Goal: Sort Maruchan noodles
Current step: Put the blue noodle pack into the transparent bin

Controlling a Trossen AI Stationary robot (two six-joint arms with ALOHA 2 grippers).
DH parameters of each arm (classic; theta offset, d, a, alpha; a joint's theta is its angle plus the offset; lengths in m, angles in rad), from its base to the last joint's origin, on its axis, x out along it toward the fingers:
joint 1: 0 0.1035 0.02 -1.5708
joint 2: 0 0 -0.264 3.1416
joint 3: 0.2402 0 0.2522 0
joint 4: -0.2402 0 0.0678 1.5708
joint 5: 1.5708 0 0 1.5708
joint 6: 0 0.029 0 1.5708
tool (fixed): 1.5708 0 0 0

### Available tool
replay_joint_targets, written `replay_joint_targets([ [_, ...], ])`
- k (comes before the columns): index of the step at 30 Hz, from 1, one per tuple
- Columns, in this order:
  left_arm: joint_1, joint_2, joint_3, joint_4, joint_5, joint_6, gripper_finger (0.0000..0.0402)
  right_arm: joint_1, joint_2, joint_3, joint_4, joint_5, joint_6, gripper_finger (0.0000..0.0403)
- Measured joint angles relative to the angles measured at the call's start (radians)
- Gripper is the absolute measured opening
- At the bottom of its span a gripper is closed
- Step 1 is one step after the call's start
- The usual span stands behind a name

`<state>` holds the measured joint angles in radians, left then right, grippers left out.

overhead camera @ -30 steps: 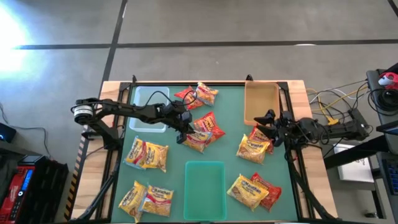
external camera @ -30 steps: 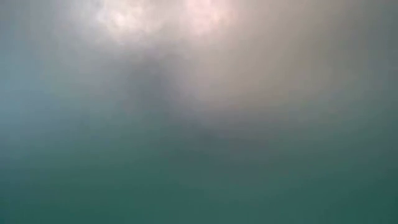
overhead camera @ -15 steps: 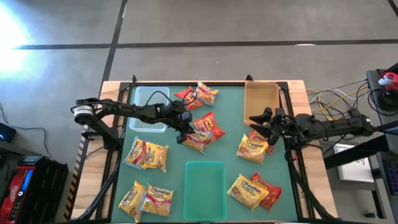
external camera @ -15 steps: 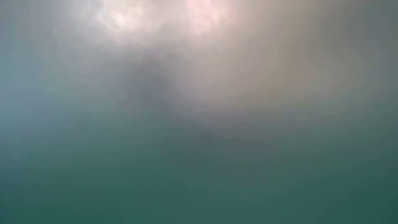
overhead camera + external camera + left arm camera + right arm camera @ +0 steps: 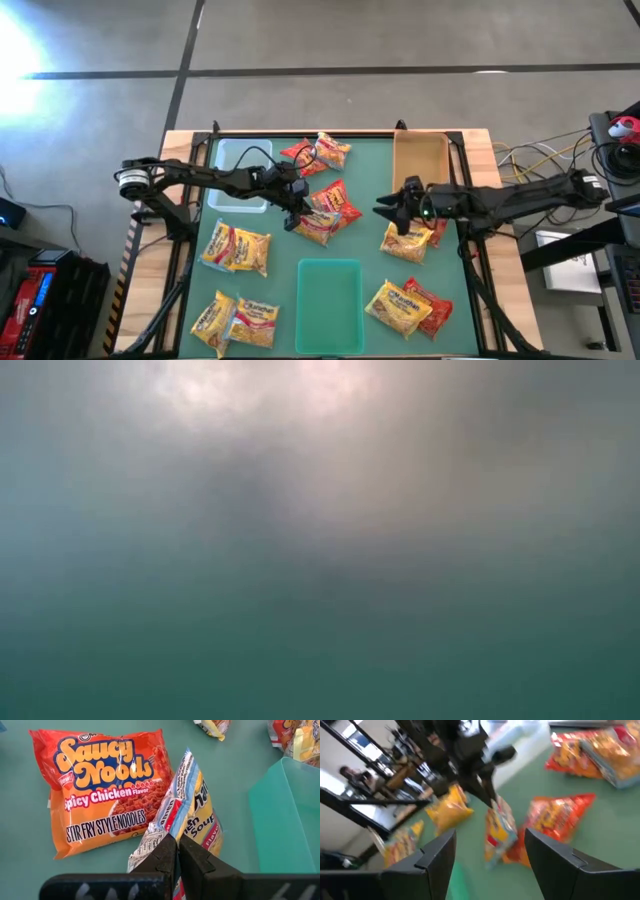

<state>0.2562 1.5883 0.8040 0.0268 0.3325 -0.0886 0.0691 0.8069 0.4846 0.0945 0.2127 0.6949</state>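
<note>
Several Maruchan noodle packets lie flat on the green mat [image 5: 370, 260]. Near the middle, my left gripper [image 5: 303, 215] [image 5: 176, 840] is shut on a yellow packet [image 5: 320, 229] [image 5: 192, 807]. Beside it an orange-red Saucy Noods packet [image 5: 338, 198] [image 5: 105, 785] lies flat. To their right my right gripper [image 5: 384, 210] [image 5: 490, 862] stands open and level above the mat, pointing at the held packet [image 5: 497, 830], with nothing between its fingers. More yellow and red packets lie at the left [image 5: 238, 250], right [image 5: 408, 240] and near right [image 5: 405, 308]. My left gripper pinches the yellow packet at one crinkled end [image 5: 176, 831] between its two fingers. The fingers slant down from the table's left. The packet stands on edge and tilted, its white printed back and yellow front both showing. Whether its far end rests on the mat, I cannot tell.
A clear tray [image 5: 240, 175] sits at the far left, a tan tray [image 5: 420, 165] at the far right and a green tray [image 5: 330, 292] [image 5: 287, 815] at the near middle. The low view shows only a haze. A person shows in the room beyond [image 5: 347, 772].
My right gripper has gone toward the table's middle, from beside the tan tray to just right of the held packet, tipping closer to level. It stays open.
</note>
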Motion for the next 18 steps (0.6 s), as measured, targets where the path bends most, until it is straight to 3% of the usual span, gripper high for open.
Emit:
replay_joint_targets([
  [7,0.0,0.0,0.0,-0.003,0.0,0.001,0.0,-0.029,0.083,0.069,-0.037,-0.01,0.001,0.0224],
  [10,0.0,0.0,-0.001,-0.003,0.0,0.009,0.0,-0.065,0.118,0.07,-0.059,-0.082,0.005,0.0228],
  [13,0.0,0.0,-0.001,-0.001,0.0,0.02,0.0,-0.097,0.154,0.077,-0.055,-0.144,0.008,0.0244],
  [18,0.0,0.0,-0.002,0.0,0.0,0.024,0.0,-0.138,0.219,0.093,-0.056,-0.161,-0.001,0.0279],
])
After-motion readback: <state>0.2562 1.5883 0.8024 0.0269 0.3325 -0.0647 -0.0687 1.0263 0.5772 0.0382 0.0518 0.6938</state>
